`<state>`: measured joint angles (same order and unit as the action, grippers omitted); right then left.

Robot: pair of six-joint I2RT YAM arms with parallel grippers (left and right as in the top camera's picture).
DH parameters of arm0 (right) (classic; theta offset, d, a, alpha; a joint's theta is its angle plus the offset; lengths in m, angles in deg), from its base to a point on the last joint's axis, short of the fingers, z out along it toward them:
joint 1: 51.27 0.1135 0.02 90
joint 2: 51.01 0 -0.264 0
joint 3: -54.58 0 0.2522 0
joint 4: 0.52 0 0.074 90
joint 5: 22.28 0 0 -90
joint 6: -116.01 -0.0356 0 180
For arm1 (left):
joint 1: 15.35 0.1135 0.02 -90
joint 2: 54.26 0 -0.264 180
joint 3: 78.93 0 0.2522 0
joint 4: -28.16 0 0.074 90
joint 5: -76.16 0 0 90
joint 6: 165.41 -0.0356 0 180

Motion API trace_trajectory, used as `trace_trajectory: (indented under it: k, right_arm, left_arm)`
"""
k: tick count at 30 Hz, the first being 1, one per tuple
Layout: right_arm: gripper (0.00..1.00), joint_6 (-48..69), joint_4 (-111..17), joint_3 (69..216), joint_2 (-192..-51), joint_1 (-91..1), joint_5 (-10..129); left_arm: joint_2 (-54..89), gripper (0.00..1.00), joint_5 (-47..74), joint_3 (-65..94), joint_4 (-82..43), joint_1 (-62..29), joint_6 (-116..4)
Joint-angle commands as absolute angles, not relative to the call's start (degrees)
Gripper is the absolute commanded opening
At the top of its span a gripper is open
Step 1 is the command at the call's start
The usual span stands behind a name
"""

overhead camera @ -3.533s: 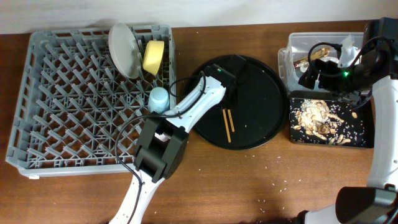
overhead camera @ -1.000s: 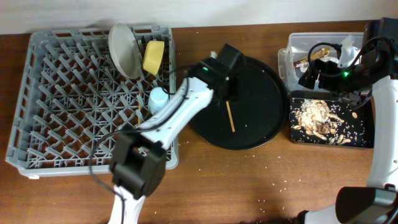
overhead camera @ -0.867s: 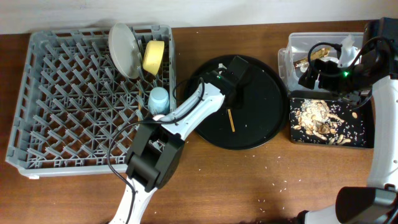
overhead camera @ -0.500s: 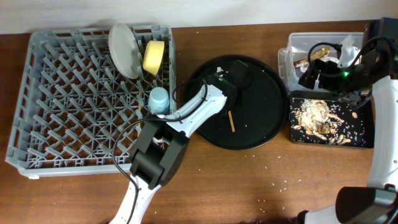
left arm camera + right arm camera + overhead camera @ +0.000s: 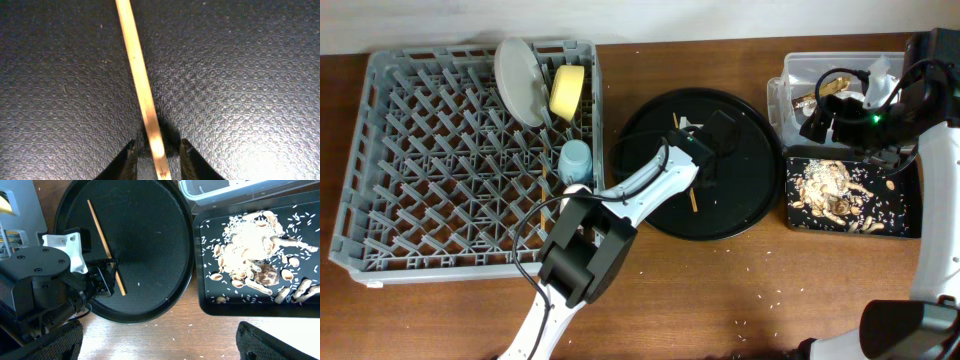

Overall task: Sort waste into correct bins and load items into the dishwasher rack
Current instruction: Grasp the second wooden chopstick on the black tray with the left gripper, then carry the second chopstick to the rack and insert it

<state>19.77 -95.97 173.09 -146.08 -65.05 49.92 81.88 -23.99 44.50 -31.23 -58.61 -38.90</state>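
1. Dishwasher rack (image 5: 420,170), left end of desk (image 5: 720,290): plate (image 5: 518,80) and yellow bowl (image 5: 567,92) stand on edge at its far right corner. Light-blue cup (image 5: 575,160) sits by its right wall.
2. Round black tray (image 5: 755,190), centre: one chopstick (image 5: 140,85) lies flat on it. Left hand (image 5: 157,161) is low over the stick, fingertips (image 5: 131,159) straddling it, slightly parted with a thin gap on each side.
3. Clear tub (image 5: 790,70), far right: wrapper (image 5: 807,100) and tissue (image 5: 876,72) inside. Right hand (image 5: 825,118) is above it, fingers spread wide, nothing between them.
4. Shallow black tray (image 5: 912,228), right, nearer edge: food scraps (image 5: 830,185) and scattered rice.
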Motion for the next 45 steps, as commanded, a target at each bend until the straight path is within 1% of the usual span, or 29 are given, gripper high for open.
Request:
trace_trajectory:
  k: [1, 2, 3, 4, 8, 10, 12, 14, 16, 17, 18, 21, 23, 24, 25, 27, 29, 30, 34, 38, 41, 43, 45]
  right_arm:
    - [0.99, 19.6, -95.9, 173.6, -145.3, -64.8, 50.4]
    - [0.99, 19.6, -95.9, 173.6, -145.3, -64.8, 50.4]
    - [0.98, 19.6, -95.9, 173.6, -145.3, -64.8, 50.4]
    - [0.99, 19.6, -95.9, 173.6, -145.3, -64.8, 50.4]
    - [0.99, 19.6, -95.9, 173.6, -145.3, -64.8, 50.4]
    - [0.98, 19.6, -95.9, 173.6, -145.3, -64.8, 50.4]
    - [0.98, 19.6, -95.9, 173.6, -145.3, -64.8, 50.4]
    - [0.99, 19.6, -95.9, 173.6, -145.4, -64.8, 50.4]
    - [0.99, 19.6, -95.9, 173.6, -145.3, -64.8, 50.4]
    - [0.99, 19.6, -95.9, 173.6, -145.3, -64.8, 50.4]
    - [0.98, 19.6, -95.9, 173.6, -145.3, -64.8, 50.4]
    - [0.99, 19.6, -95.9, 173.6, -145.3, -64.8, 50.4]
    - [0.99, 19.6, -95.9, 173.6, -145.3, -64.8, 50.4]
    - [0.99, 19.6, -95.9, 173.6, -145.3, -64.8, 50.4]
    - [0.98, 19.6, -95.9, 173.6, -145.3, -64.8, 50.4]
    - [0.98, 19.6, -95.9, 173.6, -145.4, -64.8, 50.4]
    - [0.98, 19.6, -95.9, 173.6, -145.3, -64.8, 50.4]
    - [0.98, 19.6, -95.9, 173.6, -145.3, -64.8, 50.4]
    - [0.98, 19.6, -95.9, 173.6, -145.3, -64.8, 50.4]
    - [0.98, 19.6, -95.9, 173.6, -145.3, -64.8, 50.4]
    - [0.98, 19.6, -95.9, 173.6, -145.3, -64.8, 50.4]
    - [0.98, 19.6, -95.9, 173.6, -145.3, -64.8, 50.4]
    - [0.98, 19.6, -95.9, 173.6, -145.3, -64.8, 50.4]
  left_arm:
    - [83.7, 0.18, -24.5, 44.7, -31.5, -58.6, -39.1]
    - [83.7, 0.14, -24.5, 44.7, -31.5, -58.6, -39.1]
    - [83.7, 0.04, -24.5, 44.7, -31.7, -58.6, -39.2]
    - [83.7, 0.01, -24.6, 44.7, -31.9, -58.6, -39.2]
    - [83.7, 0.01, -24.7, 47.9, -34.8, -58.1, -40.8]
    - [83.3, 0.01, -25.5, 58.3, -45.0, -56.3, -46.9]
    - [83.1, 0.01, -25.7, 70.7, -57.0, -53.7, -49.3]
    - [83.0, 0.0, -25.7, 88.0, -72.1, -50.1, -51.6]
    - [83.0, 0.0, -25.7, 96.8, -79.7, -47.9, -52.6]
    - [83.0, 0.0, -25.0, 101.6, -82.3, -46.4, -53.7]
    - [82.1, 0.0, -20.9, 103.9, -82.3, -45.2, -56.7]
    - [77.2, 0.0, -20.1, 104.5, -82.3, -42.8, -60.9]
    - [73.9, 0.0, -20.4, 102.2, -82.3, -41.9, -62.8]
    - [70.1, 0.0, -22.8, 97.7, -82.3, -41.1, -62.9]
    - [64.2, 0.01, -27.1, 88.1, -82.3, -39.7, -62.5]
    - [58.0, 0.01, -31.3, 75.3, -82.3, -36.8, -59.3]
    - [55.2, 0.0, -31.6, 63.1, -81.7, -33.3, -57.1]
    - [55.2, 0.0, -31.7, 58.3, -80.3, -32.7, -57.0]
    - [55.2, 0.0, -31.6, 37.9, -64.6, -30.3, -56.6]
    - [55.2, 0.0, -31.6, 30.0, -59.0, -26.7, -56.1]
    - [55.2, 0.0, -31.4, 26.4, -54.7, -25.4, -63.4]
    - [55.2, 0.01, -31.5, 24.4, -52.1, -25.4, -64.4]
    - [55.2, 0.37, -31.5, 22.9, -50.2, -25.4, -64.4]
